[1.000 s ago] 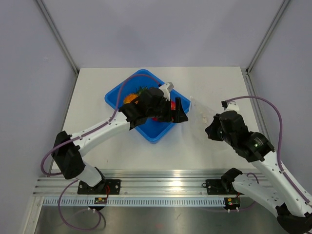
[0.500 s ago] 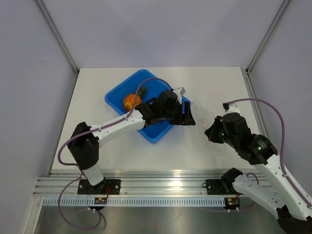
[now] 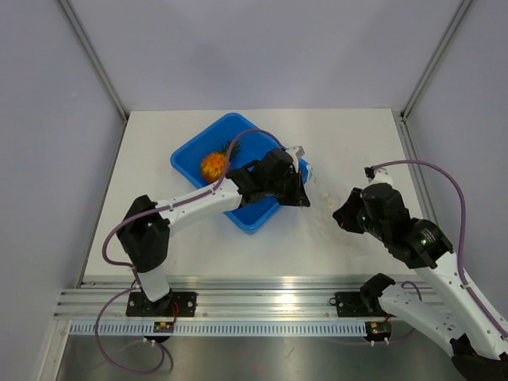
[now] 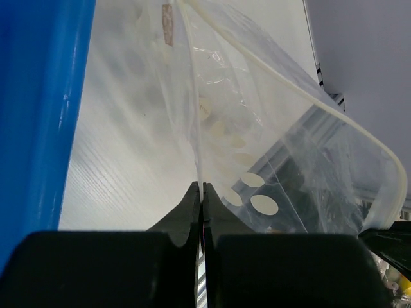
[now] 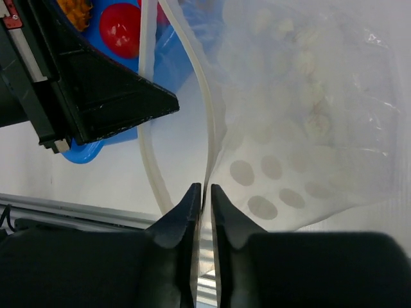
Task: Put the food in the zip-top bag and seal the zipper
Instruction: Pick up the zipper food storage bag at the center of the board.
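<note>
The clear zip-top bag (image 3: pixel 325 197) hangs above the table between my two grippers, its mouth held apart. My left gripper (image 4: pixel 201 187) is shut on one thin lip of the bag (image 4: pixel 257 128), and the white zipper (image 4: pixel 308 96) curves away to the right. My right gripper (image 5: pixel 205 188) has its jaws slightly apart, with the other lip of the bag (image 5: pixel 302 115) lying between them. Of the food, the orange pineapple (image 3: pixel 213 164) sits in the blue tray (image 3: pixel 187 155). A red fruit (image 5: pixel 120 29) shows in the tray behind the left arm's fingers (image 5: pixel 109 96).
The blue tray's wall (image 4: pixel 38 96) stands close on the left of my left gripper. Aluminium rails (image 3: pixel 262 305) run along the table's near edge. White walls with metal posts (image 3: pixel 429 67) close in the back and sides.
My left gripper moved right, from over the tray to the bag's mouth, and shut on its lip. The right jaws parted a little. The pineapple is now uncovered.
</note>
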Available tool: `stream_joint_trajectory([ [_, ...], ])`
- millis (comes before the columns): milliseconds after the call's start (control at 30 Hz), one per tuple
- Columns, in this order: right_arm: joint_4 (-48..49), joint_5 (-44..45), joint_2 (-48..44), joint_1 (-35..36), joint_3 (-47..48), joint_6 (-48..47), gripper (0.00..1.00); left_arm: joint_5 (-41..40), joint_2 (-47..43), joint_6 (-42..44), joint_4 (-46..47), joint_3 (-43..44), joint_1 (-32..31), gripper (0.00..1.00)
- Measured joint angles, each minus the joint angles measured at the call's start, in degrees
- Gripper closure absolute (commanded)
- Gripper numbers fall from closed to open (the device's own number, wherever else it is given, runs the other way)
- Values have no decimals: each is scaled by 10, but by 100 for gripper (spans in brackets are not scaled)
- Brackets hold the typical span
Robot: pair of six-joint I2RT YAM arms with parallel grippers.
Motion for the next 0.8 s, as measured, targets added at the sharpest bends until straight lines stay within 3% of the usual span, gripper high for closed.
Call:
stream_joint_trajectory([
  [67,-2,6,8,0,1,4,65,2,0,1,-1,3,0,100],
  [133,-6,13,26,0,7,6,58,5,0,3,-5,7,0,100],
  [333,-15,34,108,0,47,3,50,-21,0,13,-64,36,-3,100],
  [600,-28,50,168,0,82,-5,54,-47,-25,26,-108,42,-6,100],
  [667,-31,57,176,0,95,-10,58,-47,-30,31,-108,42,-6,100],
  [733,-32,62,183,0,109,-19,69,-46,-31,38,-108,42,-6,100],
  [800,-31,71,192,0,122,-29,71,-46,-31,46,-110,42,-6,100],
])
